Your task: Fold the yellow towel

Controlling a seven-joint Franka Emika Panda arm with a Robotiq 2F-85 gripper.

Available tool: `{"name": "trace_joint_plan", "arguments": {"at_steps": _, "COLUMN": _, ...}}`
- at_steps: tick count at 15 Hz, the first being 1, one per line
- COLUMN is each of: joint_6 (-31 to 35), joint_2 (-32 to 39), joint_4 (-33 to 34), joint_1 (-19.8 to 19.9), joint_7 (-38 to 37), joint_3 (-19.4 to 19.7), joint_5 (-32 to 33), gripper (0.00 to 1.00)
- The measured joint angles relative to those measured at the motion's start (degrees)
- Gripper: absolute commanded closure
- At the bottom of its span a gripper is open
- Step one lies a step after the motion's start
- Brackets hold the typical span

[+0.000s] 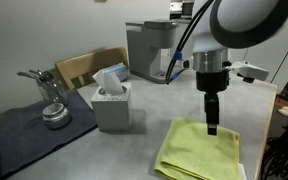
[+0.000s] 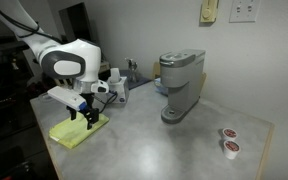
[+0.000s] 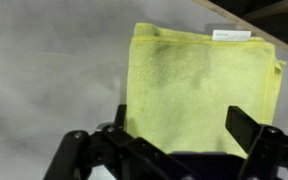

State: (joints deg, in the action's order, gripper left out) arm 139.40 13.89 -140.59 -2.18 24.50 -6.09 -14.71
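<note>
The yellow towel [image 1: 199, 150] lies flat in folded layers on the grey table near its edge. It also shows in an exterior view [image 2: 76, 131] and fills the wrist view [image 3: 199, 85], with a white label at its far corner. My gripper [image 1: 213, 126] hangs just above the towel's far part, fingers pointing down; it also shows in an exterior view [image 2: 90, 118]. In the wrist view the gripper [image 3: 182, 125] is open, its two dark fingers spread over the towel with nothing between them.
A grey tissue box [image 1: 111, 103] stands beside a dark grey mat [image 1: 29, 125] holding metal utensils and a small lidded jar [image 1: 54, 112]. A coffee machine [image 2: 179, 85] stands further along the table, with two small pods [image 2: 229, 140] near the corner. The table edge runs close by the towel.
</note>
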Motion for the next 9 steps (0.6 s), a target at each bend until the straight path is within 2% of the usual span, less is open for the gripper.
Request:
{"name": "trace_joint_plan", "arguments": {"at_steps": 3, "joint_6": 0.0, "joint_2": 0.0, "joint_4": 0.0, "joint_1": 0.0, "joint_7": -0.3, "joint_3": 0.0, "joint_5": 0.2, "gripper": 0.00}}
{"name": "trace_joint_plan", "arguments": {"at_steps": 9, "joint_6": 0.0, "joint_2": 0.0, "joint_4": 0.0, "joint_1": 0.2, "joint_7": -6.8, "joint_3": 0.8, "joint_5": 4.4, "gripper": 0.00}}
